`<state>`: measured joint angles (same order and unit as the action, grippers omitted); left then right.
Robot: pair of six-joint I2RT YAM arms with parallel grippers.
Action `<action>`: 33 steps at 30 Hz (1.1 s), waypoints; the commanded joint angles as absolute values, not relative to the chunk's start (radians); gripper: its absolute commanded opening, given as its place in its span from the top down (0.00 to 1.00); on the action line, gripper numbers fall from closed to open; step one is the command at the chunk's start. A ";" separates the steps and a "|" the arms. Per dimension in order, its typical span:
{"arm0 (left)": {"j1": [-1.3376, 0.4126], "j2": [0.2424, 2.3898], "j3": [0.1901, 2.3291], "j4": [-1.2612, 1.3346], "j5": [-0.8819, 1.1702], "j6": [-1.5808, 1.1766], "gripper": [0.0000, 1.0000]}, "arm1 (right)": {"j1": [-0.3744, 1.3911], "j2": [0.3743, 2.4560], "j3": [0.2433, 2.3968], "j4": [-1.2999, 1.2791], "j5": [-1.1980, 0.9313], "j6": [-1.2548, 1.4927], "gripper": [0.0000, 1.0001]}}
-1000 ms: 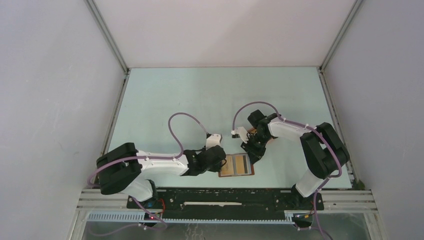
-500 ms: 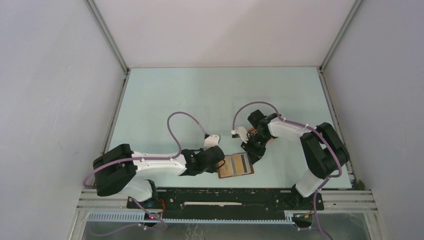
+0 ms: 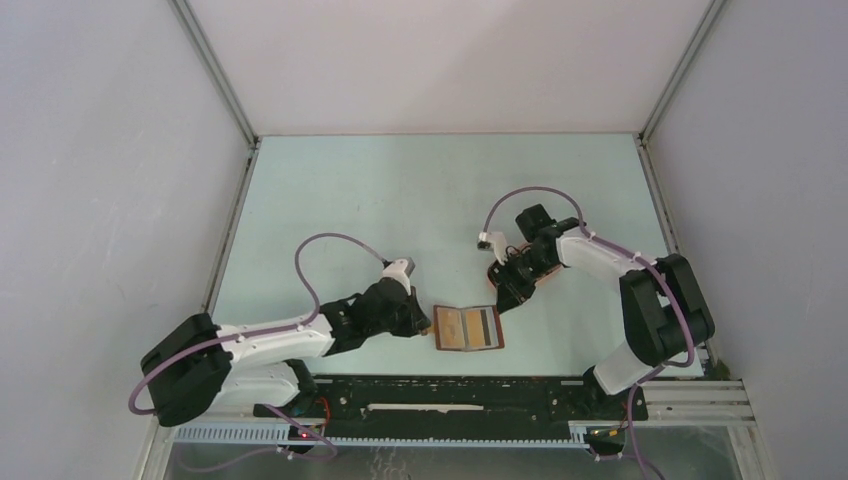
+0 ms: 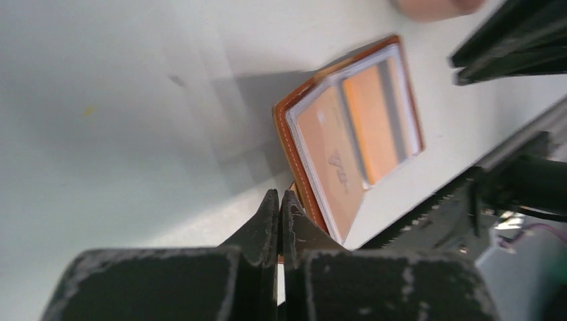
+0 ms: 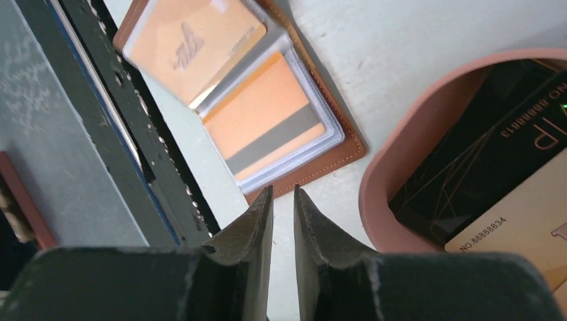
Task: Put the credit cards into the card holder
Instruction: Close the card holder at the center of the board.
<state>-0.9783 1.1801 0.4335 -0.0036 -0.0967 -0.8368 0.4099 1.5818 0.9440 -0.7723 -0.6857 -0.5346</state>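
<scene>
- Card holder (image 3: 469,328): lies open and face up on the table (image 3: 400,200), near its front edge and between the two grippers. It sits just ahead of the black rail (image 3: 450,393).
- Contents: tan card (image 5: 190,43) with a logo in one clear sleeve, and orange card (image 5: 267,120) with a grey stripe in the other.
- Left gripper (image 3: 426,322): jaws pressed together at the holder's left edge. Whether they pinch its tab cannot be told.
- Right gripper (image 3: 503,298): jaws drawn almost together with nothing between them, hanging just off the holder's far right corner beside the pink tray (image 5: 384,180).
- Pink tray: holds a black card (image 5: 488,140) and a cream card (image 5: 515,247), overlapping.
- Change over the last second: the left arm has swung lower and out to the left while its gripper kept to the holder's edge. The holder has turned slightly and now lies squarer to the front. The right wrist has drawn back toward the tray.
- Reading: the orange card looks seated. Folding the holder shut by its left cover is probably next, and at least two cards are still to go.
- Surface: pale green, matte, smooth.
- Room: plain white walls (image 3: 100,200) on three sides, with metal strips in the corners.
</scene>
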 commanded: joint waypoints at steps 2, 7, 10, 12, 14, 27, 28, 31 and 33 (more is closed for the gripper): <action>-0.942 1.150 0.475 0.127 0.072 -0.808 1.00 | 0.368 1.621 0.974 -0.704 -0.745 -0.348 0.76; -0.929 1.207 0.528 0.156 0.140 -0.808 1.00 | 0.361 1.668 0.976 -0.678 -0.697 -0.265 0.82; -0.926 1.242 0.549 0.191 0.176 -0.818 1.00 | 0.360 1.688 0.979 -0.688 -0.673 -0.259 0.86; -0.924 1.267 0.567 0.212 0.197 -0.823 1.00 | 0.363 1.687 0.982 -0.689 -0.652 -0.265 0.88; -0.922 1.286 0.586 0.225 0.212 -0.825 1.00 | 0.365 1.678 0.986 -0.688 -0.619 -0.275 0.89; -0.831 1.227 0.563 0.124 0.231 -0.758 1.00 | 0.224 1.190 0.869 -0.853 -0.861 -0.952 0.90; -0.817 1.216 0.562 0.110 0.234 -0.747 1.00 | 0.225 1.174 0.842 -0.899 -0.869 -1.095 0.90; -0.786 1.194 0.568 0.063 0.241 -0.714 1.00 | 0.251 1.158 0.764 -0.880 -0.764 -1.275 0.92; -0.769 1.186 0.581 0.027 0.245 -0.691 1.00 | 0.278 1.187 0.756 -0.841 -0.671 -1.291 0.94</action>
